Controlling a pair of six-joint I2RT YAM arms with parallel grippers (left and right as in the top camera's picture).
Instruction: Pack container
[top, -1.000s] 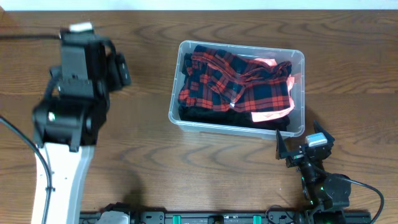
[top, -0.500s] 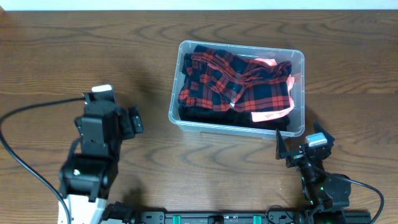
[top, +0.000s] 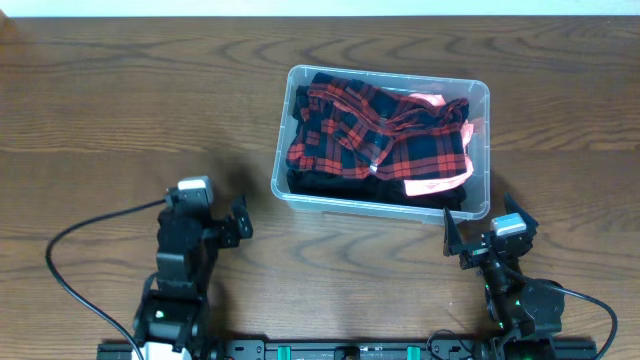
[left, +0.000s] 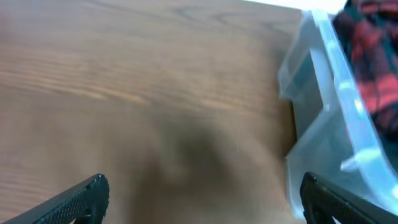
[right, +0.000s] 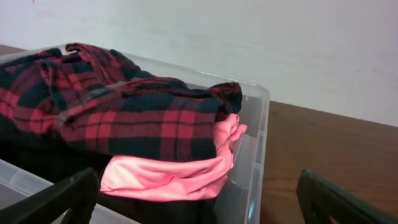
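The clear container (top: 281, 186) stands right of the table's middle. It holds a red-and-black plaid garment (top: 378, 130), a pink garment (top: 437, 184) and dark cloth (top: 320, 184). My left gripper (top: 205, 222) hangs open over bare wood, to the left of and nearer than the container's near-left corner. In the left wrist view its fingers (left: 79, 200) frame blurred table, with the container's wall (left: 323, 106) at the right. My right gripper (top: 487, 236) is open just in front of the container's near-right corner. In the right wrist view it (right: 196, 190) faces the pink garment (right: 168, 174) and the plaid garment (right: 124, 118) behind the clear wall (right: 262, 106).
A dark wood table (top: 120, 110) fills the view, with a white wall (right: 249, 43) behind it. A black cable (top: 70, 260) loops at the near left beside the left arm. A black rail (top: 350, 350) runs along the near edge.
The left arm has drawn back from the far left of the table toward the near edge, its gripper still open. The right arm and the container have not moved.
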